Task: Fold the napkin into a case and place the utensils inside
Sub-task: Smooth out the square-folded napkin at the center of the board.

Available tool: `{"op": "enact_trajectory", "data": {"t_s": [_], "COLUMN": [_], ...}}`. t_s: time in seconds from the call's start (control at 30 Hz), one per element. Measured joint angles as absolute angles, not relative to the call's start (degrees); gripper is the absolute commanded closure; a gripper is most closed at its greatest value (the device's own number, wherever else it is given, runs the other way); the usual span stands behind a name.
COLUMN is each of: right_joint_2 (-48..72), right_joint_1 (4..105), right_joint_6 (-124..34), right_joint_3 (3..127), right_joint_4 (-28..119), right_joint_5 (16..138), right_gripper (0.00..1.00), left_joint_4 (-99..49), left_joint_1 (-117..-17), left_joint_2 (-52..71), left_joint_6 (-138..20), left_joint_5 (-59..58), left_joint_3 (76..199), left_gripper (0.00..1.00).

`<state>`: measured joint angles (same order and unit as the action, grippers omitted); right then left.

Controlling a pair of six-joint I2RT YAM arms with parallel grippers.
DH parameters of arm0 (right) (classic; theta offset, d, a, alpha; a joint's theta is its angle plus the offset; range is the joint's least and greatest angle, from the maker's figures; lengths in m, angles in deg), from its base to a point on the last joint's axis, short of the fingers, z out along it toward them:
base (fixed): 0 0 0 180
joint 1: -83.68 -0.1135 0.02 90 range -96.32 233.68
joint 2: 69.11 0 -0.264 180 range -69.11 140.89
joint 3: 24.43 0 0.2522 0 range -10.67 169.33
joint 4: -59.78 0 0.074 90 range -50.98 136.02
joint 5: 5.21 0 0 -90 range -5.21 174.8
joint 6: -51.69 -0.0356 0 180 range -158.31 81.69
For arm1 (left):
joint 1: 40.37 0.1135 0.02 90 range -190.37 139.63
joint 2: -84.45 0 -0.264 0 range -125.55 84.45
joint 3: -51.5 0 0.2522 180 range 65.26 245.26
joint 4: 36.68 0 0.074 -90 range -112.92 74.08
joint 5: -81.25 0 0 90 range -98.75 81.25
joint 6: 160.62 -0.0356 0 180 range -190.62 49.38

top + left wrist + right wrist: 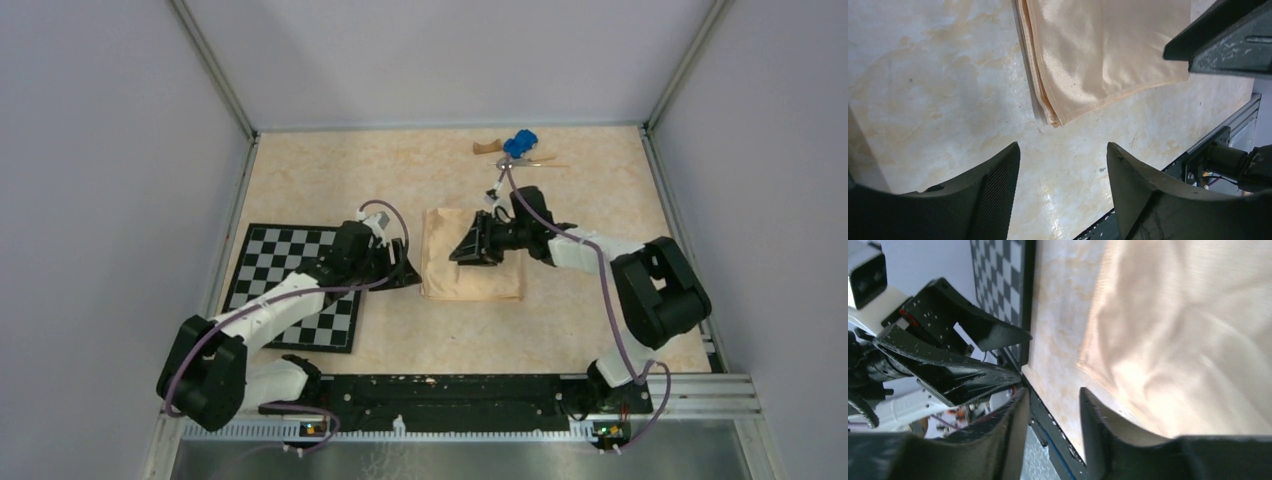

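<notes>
Napkin: one, peach-orange, folded into a layered rectangle at the middle of the table; the stacked layers show at its left edge in the left wrist view.

Utensils: slim silver pieces at the far edge, too small to count, well apart from the napkin. They lie beside one blue toy car and one brown wooden block. One checkerboard mat lies at the left.

A strip of bare table separates mat and napkin; more bare surface lies right of the cloth.

Left gripper reaches low over that strip, just beside the napkin's near-left corner, jaws apart on nothing. Right gripper reaches leftward over the cloth, jaws apart, nothing clamped.
</notes>
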<state>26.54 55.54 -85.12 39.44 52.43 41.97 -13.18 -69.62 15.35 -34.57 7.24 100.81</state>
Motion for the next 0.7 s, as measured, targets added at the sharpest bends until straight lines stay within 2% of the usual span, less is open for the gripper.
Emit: {"op": "enact_trajectory", "data": {"t_s": [0.13, 0.33, 0.47, 0.7], "right_joint_2": [22.08, 20.84, 20.31, 20.21], "right_joint_1": [60.44, 62.58, 62.89, 63.39], "right_joint_6": [-80.60, -71.90, -67.88, -64.40], "right_joint_3": [37.14, 36.99, 36.99, 36.53], "right_joint_4": [44.70, 30.18, 25.07, 22.21], "right_joint_5": [45.81, 54.36, 57.42, 60.06], "right_gripper": [0.75, 0.76, 0.86, 0.90], "left_joint_4": [-15.54, -16.46, -17.25, -19.50], "left_joint_1": [-69.69, -70.39, -71.52, -72.49], "left_joint_2": [9.18, -1.99, -4.54, -7.23], "left_joint_6": [-34.55, -35.22, -35.95, -35.88], "left_joint_5": [10.39, 11.59, 11.48, 11.31], "left_joint_3": [102.32, 106.14, 107.32, 108.15], "left_gripper": [0.34, 0.36, 0.51, 0.68]}}
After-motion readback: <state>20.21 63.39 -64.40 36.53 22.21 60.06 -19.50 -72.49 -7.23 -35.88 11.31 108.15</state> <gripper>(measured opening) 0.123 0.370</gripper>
